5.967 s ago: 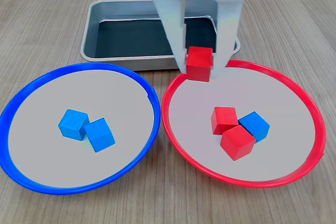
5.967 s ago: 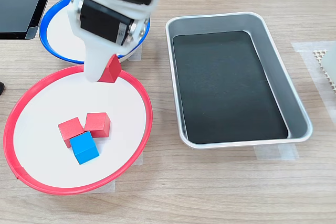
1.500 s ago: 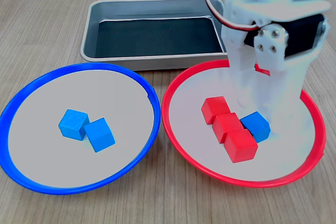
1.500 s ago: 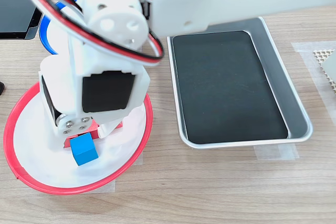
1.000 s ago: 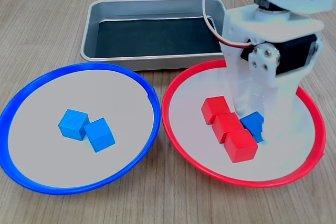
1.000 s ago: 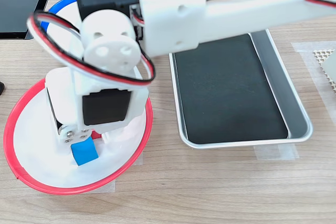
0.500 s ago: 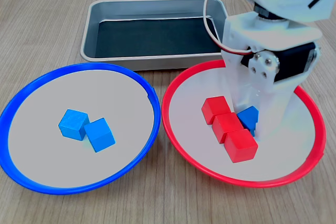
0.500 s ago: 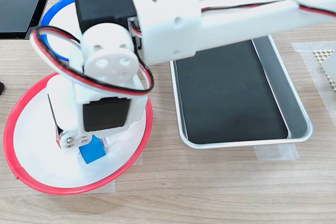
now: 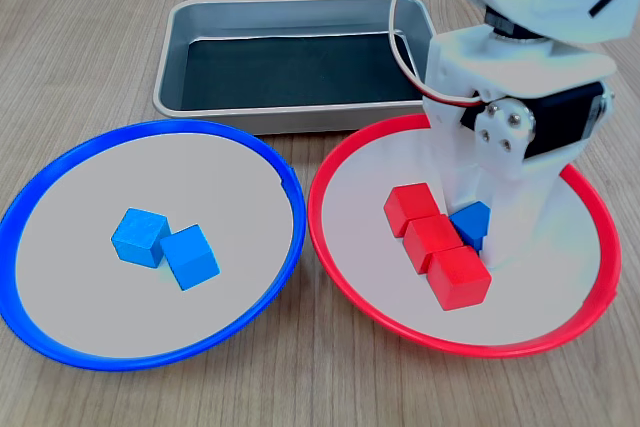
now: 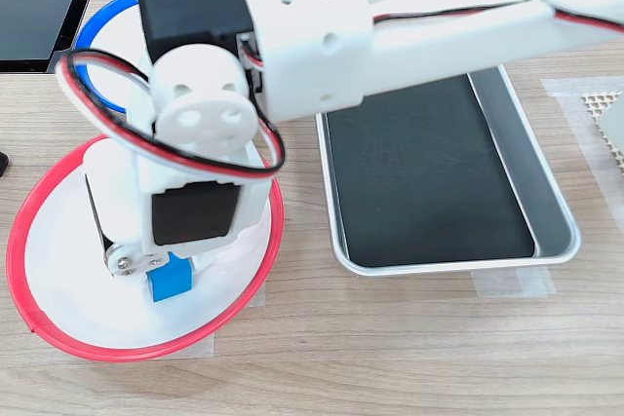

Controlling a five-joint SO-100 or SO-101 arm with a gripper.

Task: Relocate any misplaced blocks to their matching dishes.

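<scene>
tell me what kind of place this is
Probably a lab or hobby bench for robot practice: a small white robot arm works on a wood-look table over colour-matched plates and blocks, beside a taped-down metal tray.

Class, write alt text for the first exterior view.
A white robot gripper closes on a small blue cube beside three red cubes in a red-rimmed plate. A blue-rimmed plate holds two blue cubes.

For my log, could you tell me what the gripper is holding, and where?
The gripper holds the blue cube by its opposite sides, in the red plate.
</scene>
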